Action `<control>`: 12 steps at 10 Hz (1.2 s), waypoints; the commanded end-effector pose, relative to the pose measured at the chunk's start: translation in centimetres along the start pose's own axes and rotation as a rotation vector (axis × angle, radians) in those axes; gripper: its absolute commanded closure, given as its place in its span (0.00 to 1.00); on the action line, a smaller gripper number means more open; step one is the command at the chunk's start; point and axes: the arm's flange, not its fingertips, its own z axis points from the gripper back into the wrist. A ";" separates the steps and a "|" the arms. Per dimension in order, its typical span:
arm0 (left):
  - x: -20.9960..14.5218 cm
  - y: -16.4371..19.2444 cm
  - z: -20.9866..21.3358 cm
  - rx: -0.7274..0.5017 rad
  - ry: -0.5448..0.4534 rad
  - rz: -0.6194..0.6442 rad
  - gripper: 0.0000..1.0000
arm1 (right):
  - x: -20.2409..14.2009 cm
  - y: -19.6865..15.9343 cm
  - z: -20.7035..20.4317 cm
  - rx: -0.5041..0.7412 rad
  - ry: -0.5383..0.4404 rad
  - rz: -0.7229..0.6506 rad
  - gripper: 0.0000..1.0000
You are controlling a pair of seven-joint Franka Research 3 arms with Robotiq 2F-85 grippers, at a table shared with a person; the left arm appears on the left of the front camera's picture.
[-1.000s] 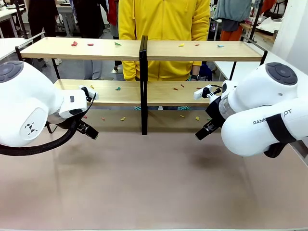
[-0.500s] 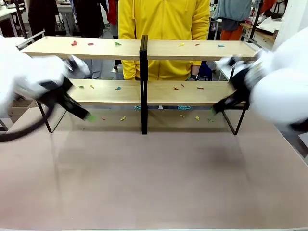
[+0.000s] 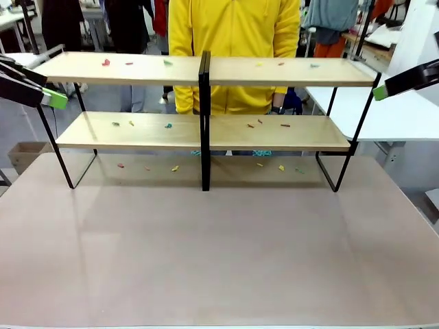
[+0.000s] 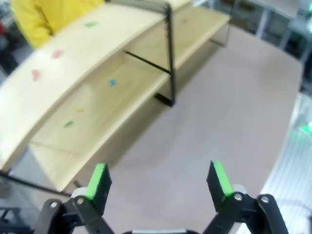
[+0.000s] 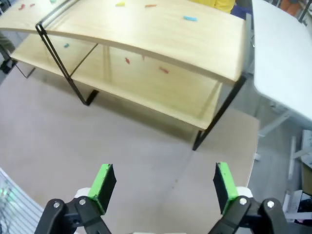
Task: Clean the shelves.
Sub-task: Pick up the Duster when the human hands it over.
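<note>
The shelves stand at the far side of the table: two long light-wood boards on a thin black frame with a black centre post. Small coloured scraps lie scattered on both boards. My left gripper hangs by the rack's left end at top-board height, open and empty. In the left wrist view the left gripper looks down on the shelves from above. My right gripper hangs off the right end, also open. The right gripper is above the table, in front of the shelves.
A person in a yellow hooded top stands right behind the rack. More scraps lie on the brown table under the lower board. A white table adjoins at the right, and a cardboard box sits on the floor at the left.
Both arms have swung up and outward from in front of the lower board to the rack's two ends. Their white bodies have left the picture.
</note>
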 end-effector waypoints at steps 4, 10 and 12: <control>0.3 3.3 4.8 -0.136 -0.032 0.086 0.00 | 2.0 -0.8 2.1 0.084 -0.060 -0.027 0.00; 0.7 0.9 5.8 0.063 -0.128 0.235 0.00 | 2.3 0.0 2.9 0.167 -0.092 0.045 0.00; 1.2 1.1 5.3 0.086 -0.115 0.271 0.00 | 2.5 0.1 2.4 0.177 -0.088 0.044 0.00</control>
